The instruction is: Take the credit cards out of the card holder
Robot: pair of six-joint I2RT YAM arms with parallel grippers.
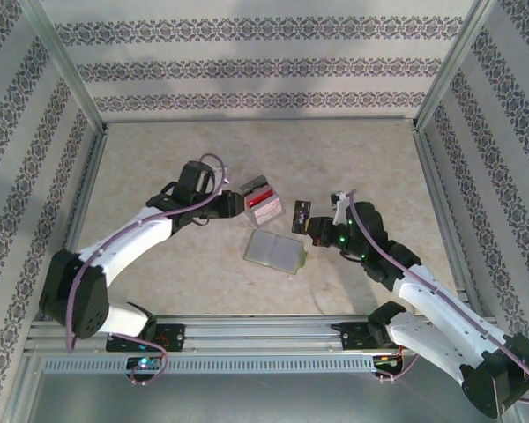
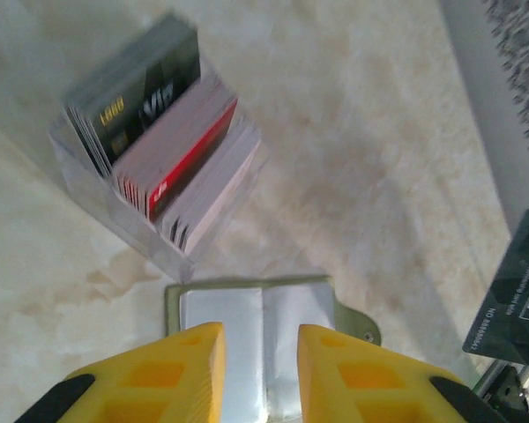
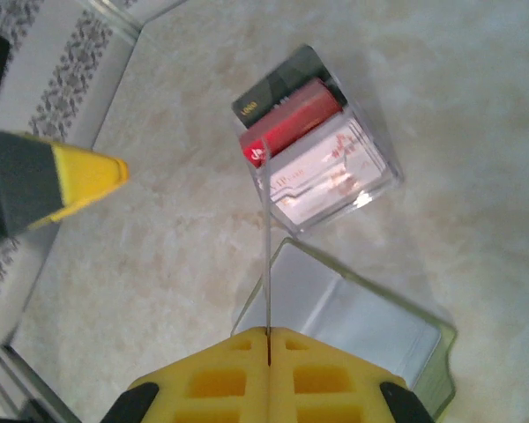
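Extraction step, judging by grip: right gripper (image 3: pixel 268 335) clamped on dark card (image 1: pixel 301 211), centre frame. Card holder (image 1: pixel 275 250) lies open just below it. Left gripper (image 2: pixel 258 339) fingers apart, empty. Next, likely: carry card to card box (image 1: pixel 263 201), release.

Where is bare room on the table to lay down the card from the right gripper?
Bare: the far table between the box and the back wall, and the near strip between the card holder and the rail. Crowded: the middle, where box, card holder, left gripper, right gripper and card meet.
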